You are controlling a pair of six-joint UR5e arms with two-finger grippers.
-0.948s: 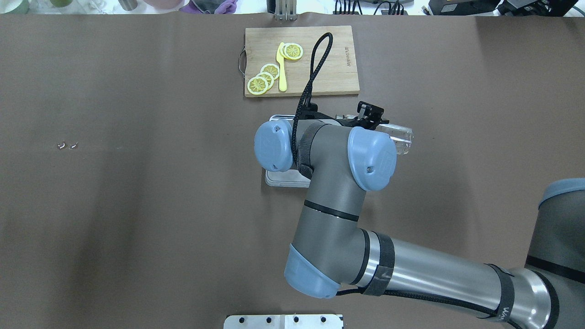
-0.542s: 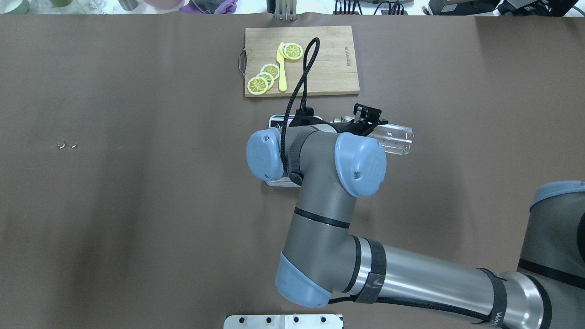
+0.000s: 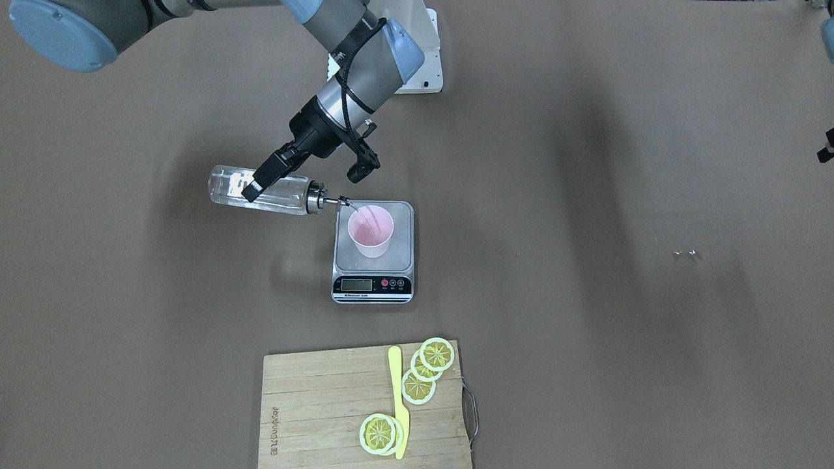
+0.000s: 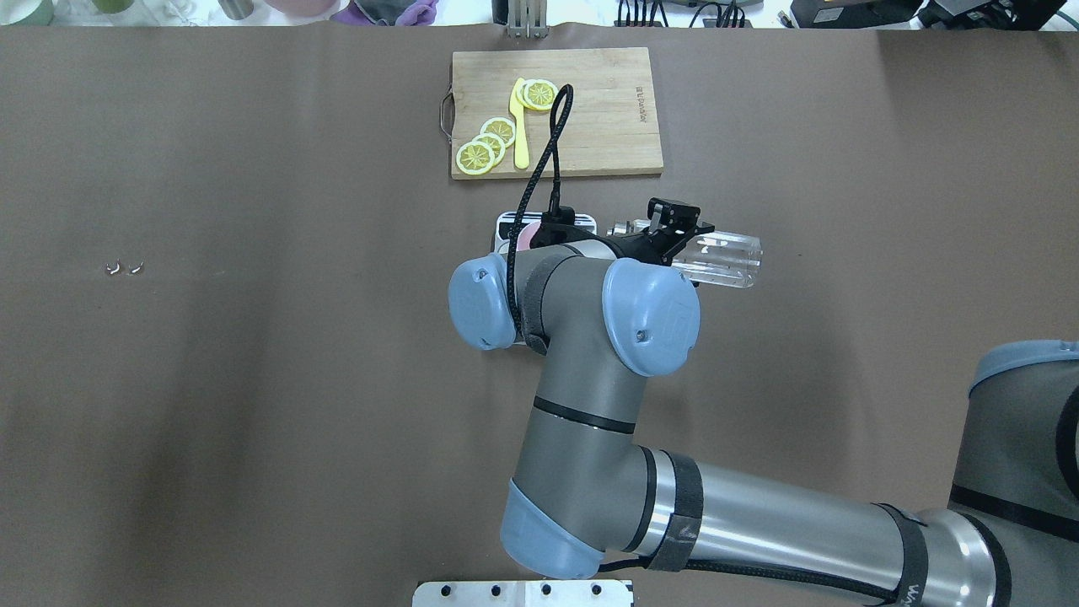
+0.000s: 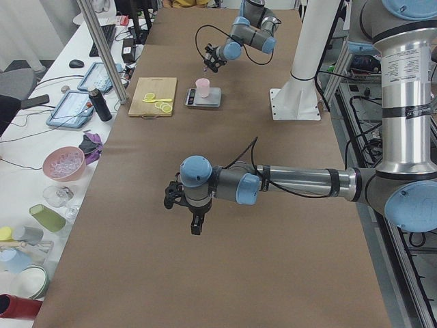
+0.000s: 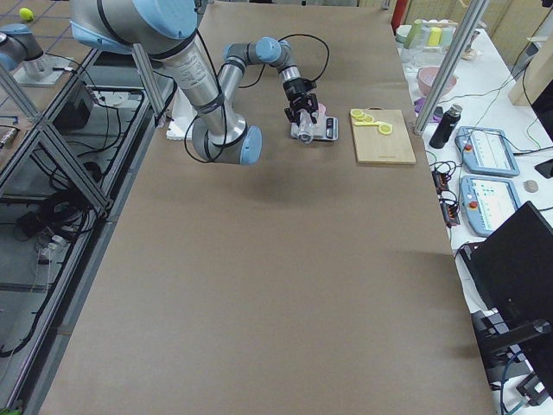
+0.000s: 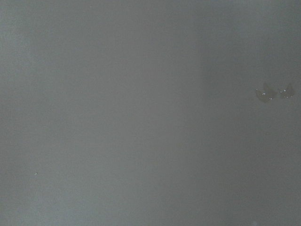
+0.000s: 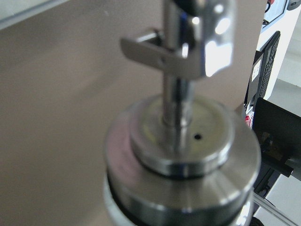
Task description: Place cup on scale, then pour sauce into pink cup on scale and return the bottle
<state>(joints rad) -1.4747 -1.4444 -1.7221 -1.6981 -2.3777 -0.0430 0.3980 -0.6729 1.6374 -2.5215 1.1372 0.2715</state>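
Right hand [image 3: 253, 187] pinches the bottle [image 3: 287, 195] near-level; beyond the hand its spout [image 3: 326, 200] hangs over the cup [image 3: 371, 242], which stands on the scale [image 3: 402, 251]. Left hand [image 5: 195, 225]: empty; whether open or closed cannot be told.

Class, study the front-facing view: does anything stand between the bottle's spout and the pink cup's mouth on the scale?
A thin stream of liquid does. The right gripper holds the bottle tilted, with its spout tip at the rim of the cup on the scale. Nothing else lies between them.

right arm [image 4: 590, 438]: stretched forward, wrist rolled | right tool [image 3: 253, 189]: clamped | left tool [image 5: 195, 227]: hanging downward, empty, open or closed unclear
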